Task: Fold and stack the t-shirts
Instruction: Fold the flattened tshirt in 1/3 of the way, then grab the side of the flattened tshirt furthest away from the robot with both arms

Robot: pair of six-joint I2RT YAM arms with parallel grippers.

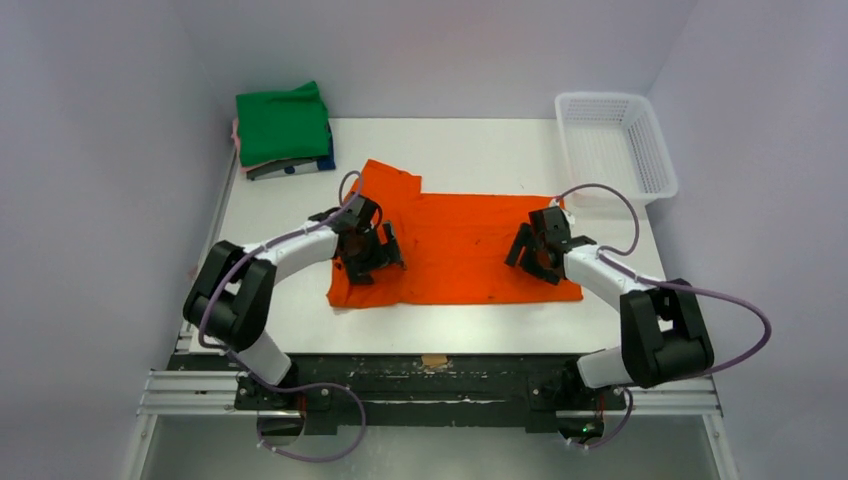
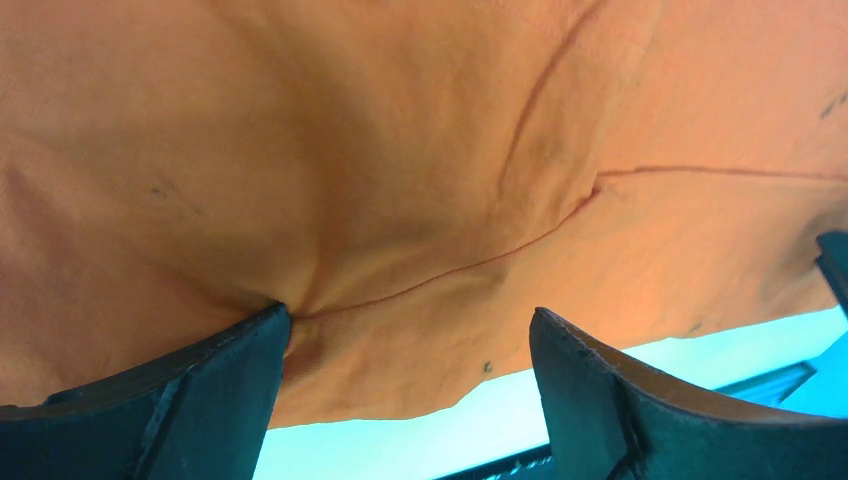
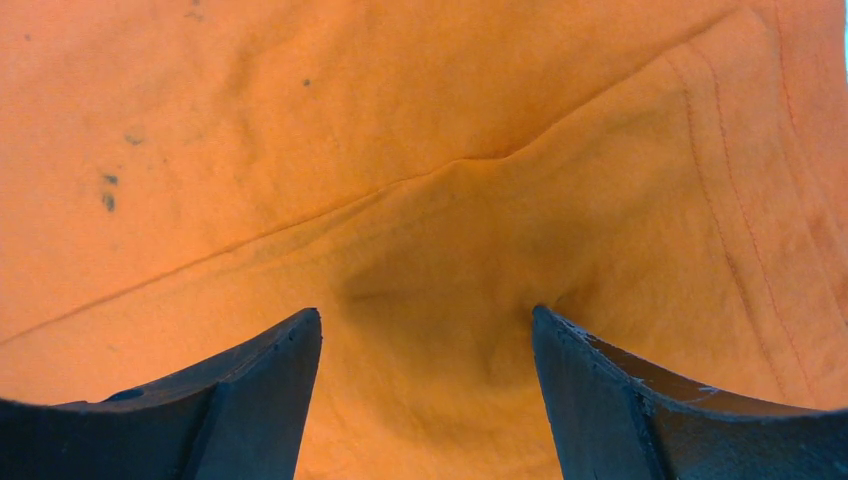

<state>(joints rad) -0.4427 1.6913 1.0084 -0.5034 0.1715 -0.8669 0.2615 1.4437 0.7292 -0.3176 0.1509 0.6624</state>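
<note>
Left claw (image 2: 408, 312), right claw (image 3: 426, 311) spread on orange tee (image 1: 470, 250)

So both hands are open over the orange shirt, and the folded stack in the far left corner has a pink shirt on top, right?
Not quite. The top external view shows a green shirt on top of the stack; a pink shirt only peeks out beneath it. The left hand and right hand are indeed open over the orange shirt.

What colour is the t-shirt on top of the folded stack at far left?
The top t-shirt is green, best seen in the top external view.
</note>
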